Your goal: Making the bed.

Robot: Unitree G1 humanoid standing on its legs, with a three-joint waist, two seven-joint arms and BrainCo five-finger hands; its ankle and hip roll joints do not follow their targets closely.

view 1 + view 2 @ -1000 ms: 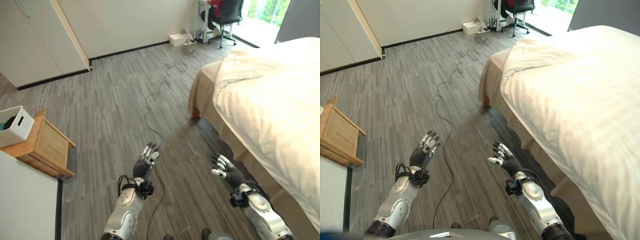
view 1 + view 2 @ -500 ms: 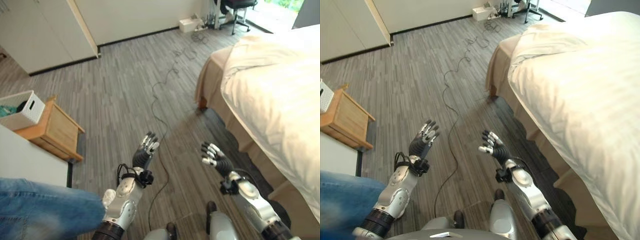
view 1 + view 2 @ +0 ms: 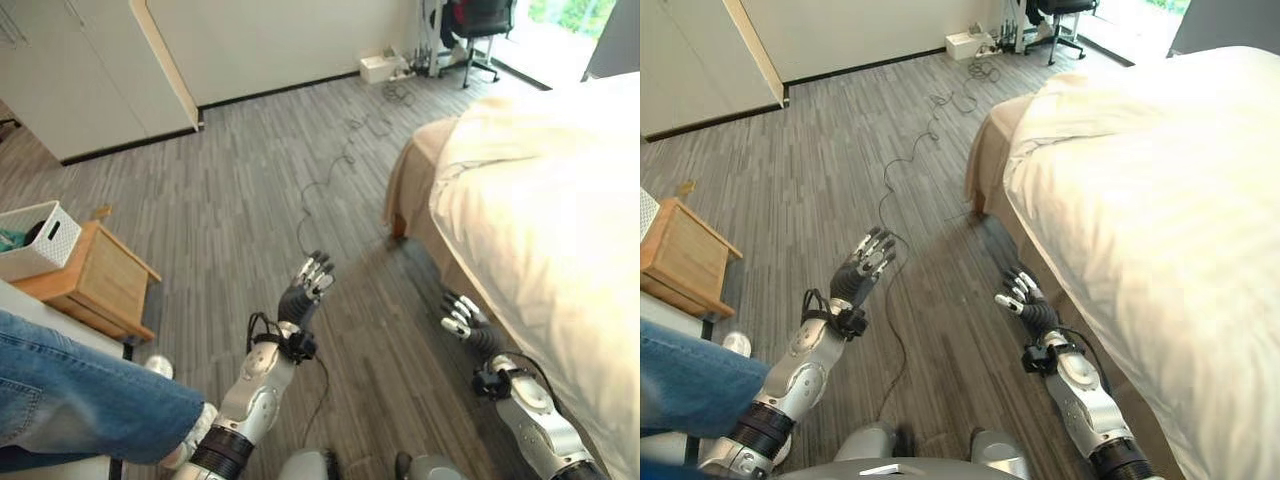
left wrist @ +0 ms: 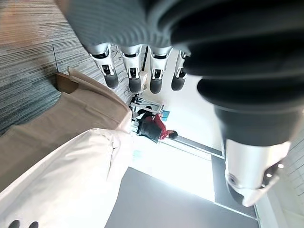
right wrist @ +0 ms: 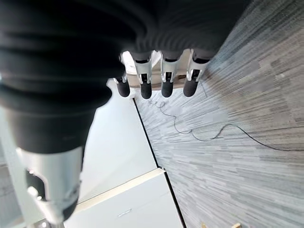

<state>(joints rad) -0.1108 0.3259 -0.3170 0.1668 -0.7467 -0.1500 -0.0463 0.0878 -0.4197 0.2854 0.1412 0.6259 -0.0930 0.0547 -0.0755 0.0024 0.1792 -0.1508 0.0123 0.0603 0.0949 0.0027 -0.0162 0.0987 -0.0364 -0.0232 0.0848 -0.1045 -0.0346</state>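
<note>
left hand (image 3: 862, 272) open, empty | right hand (image 3: 1024, 301) open, empty, lower right | risk: snagging floor cable (image 3: 902, 165) approaching bed (image 3: 1160, 200)

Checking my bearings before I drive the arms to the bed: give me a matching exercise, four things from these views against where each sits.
Things:
1. white duvet
2. wooden side table
3. white basket
4. office chair

Places:
A. far end of the room, by the bright window
B. on the robot's right, covering the bed
C. on the floor at the left
D. on top of the side table

Pairs: 1-B, 2-C, 3-D, 4-A
</note>
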